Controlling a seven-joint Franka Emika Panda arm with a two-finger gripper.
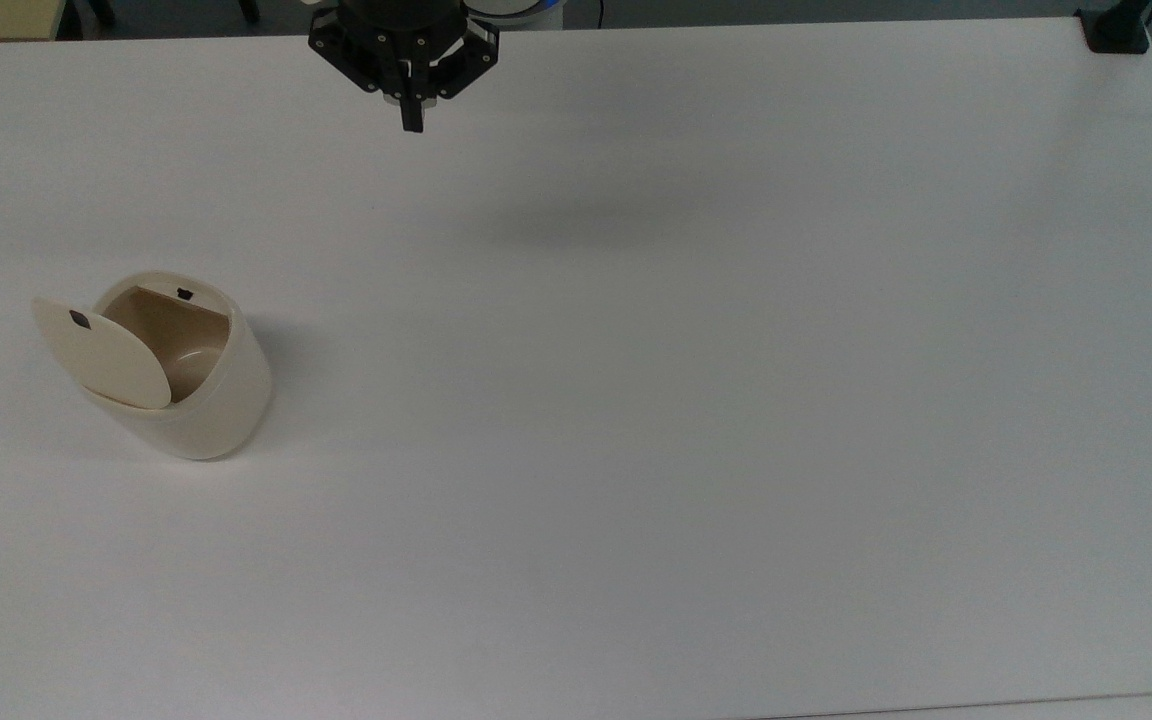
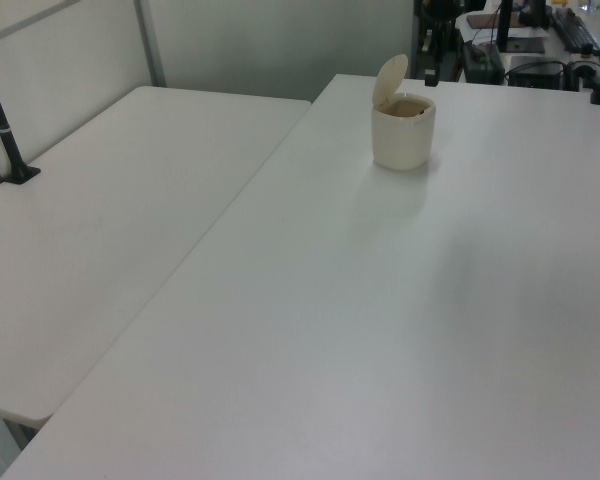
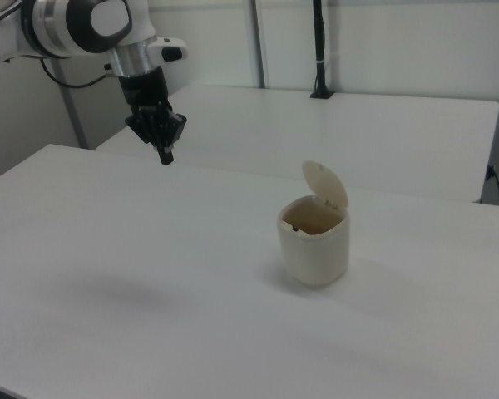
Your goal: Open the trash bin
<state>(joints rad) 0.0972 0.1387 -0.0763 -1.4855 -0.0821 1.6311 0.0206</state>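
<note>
Trash bin sits at the left of the top view, a little above mid-height, upright on the white table. Lid is swung up on its hinge and stands tilted off the top view's left side of the rim; the tan interior is open to view. A small dark latch spot shows on the lid's inner face, a matching one on the far rim. In the right view the lid rises behind the opening, at centre-right of the frame. In the left view the bin is at upper centre, lid up.

Gripper hangs at the top edge of the top view, left of centre, pointing down, fingers pressed together to a single tip, holding nothing. In the right view the gripper is at upper left, raised above the table.

Key relation: the bin lies well apart from the jaws, down and toward the top view's left; in the right view, down and to the right of them. No contact between the two.

Judgement: lid is already up, so the opening looks done; nothing further seems needed at the bin. A return pass low over the rim could knock the lid shut.
</note>
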